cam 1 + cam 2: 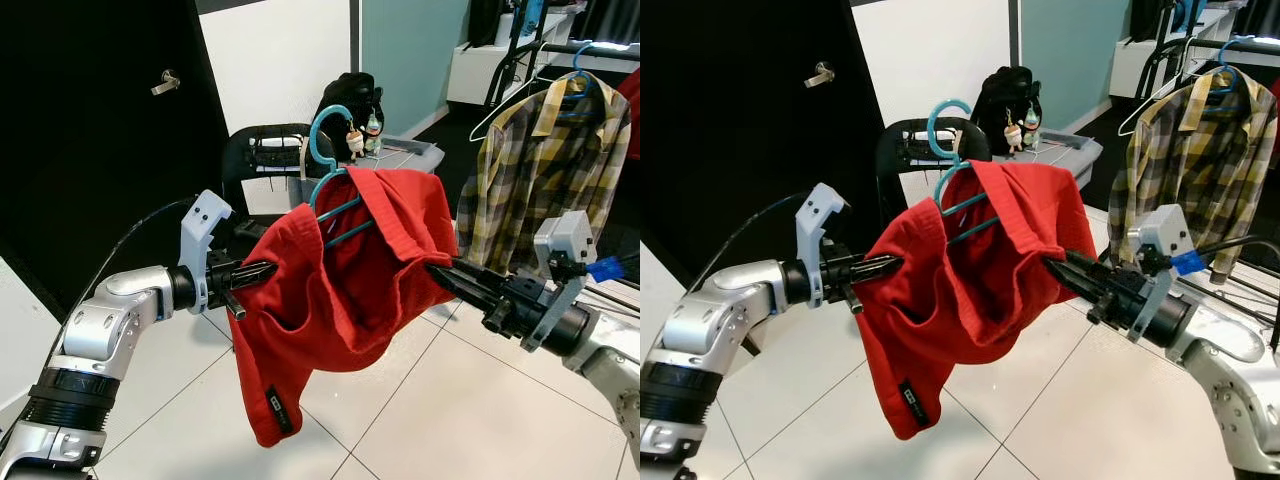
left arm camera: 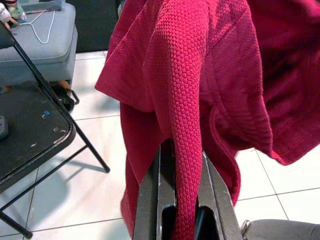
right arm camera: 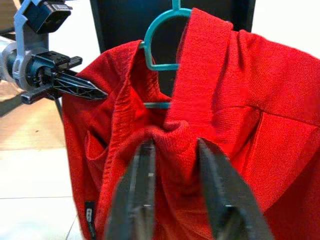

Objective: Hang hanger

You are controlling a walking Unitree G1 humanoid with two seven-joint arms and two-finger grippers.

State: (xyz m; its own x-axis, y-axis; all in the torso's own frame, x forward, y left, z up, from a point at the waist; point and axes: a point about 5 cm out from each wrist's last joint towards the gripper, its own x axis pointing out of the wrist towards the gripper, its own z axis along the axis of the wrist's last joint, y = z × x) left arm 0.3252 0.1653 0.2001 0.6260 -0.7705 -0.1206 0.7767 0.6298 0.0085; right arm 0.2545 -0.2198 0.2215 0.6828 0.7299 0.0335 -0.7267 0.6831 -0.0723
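Note:
A red knit shirt (image 1: 340, 280) on a teal hanger (image 1: 330, 160) hangs in mid-air between my two arms. My left gripper (image 1: 262, 270) is shut on the shirt's left edge; a fold of red cloth (image 2: 182, 150) runs between its fingers (image 2: 150, 200). My right gripper (image 1: 440, 272) comes in from the right and is shut on a bunch of the shirt (image 3: 172, 135). The hanger's hook (image 3: 162, 30) sticks up above the collar, free of any rail. A clothes rail (image 1: 590, 50) stands at the back right.
A plaid shirt (image 1: 545, 170) on a blue hanger hangs from that rail. A black folding chair (image 1: 265, 160) and a grey box (image 1: 410, 152) with a black bag stand behind the red shirt. A black door (image 1: 100, 130) is on the left. White tiled floor (image 1: 440, 410) lies below.

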